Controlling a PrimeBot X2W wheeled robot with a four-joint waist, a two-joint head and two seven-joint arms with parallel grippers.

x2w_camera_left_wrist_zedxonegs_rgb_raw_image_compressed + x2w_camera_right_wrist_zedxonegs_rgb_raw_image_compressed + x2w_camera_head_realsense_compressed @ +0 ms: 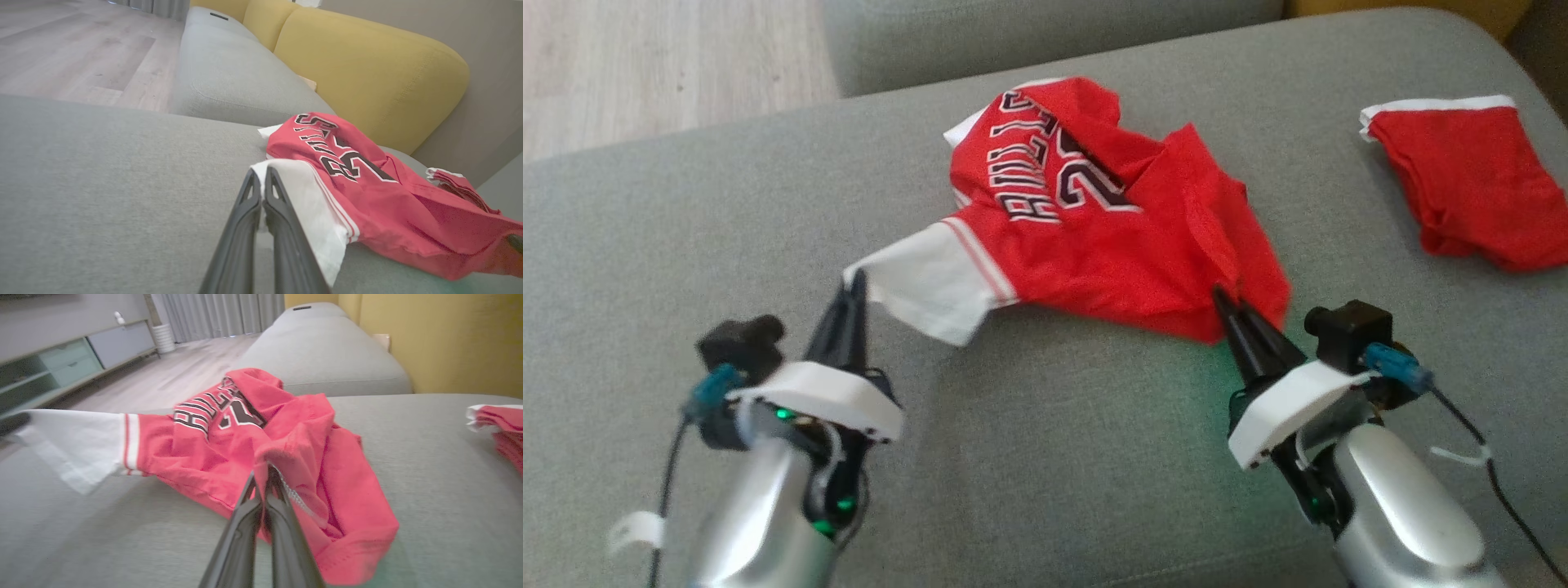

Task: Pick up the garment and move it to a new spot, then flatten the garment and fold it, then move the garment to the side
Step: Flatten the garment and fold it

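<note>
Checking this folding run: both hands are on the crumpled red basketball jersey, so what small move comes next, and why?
Probably lift both hands together slightly. The left hand is shut on the white sleeve, the right hand on a red edge, and the red basketball jersey lies bunched on the grey fabric sofa cushion, so lifting should free it for carrying.

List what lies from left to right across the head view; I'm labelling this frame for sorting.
left hand → jersey → right hand → second red garment

Red garment (1127,253), white sleeve (927,282), apparently red-striped
</note>
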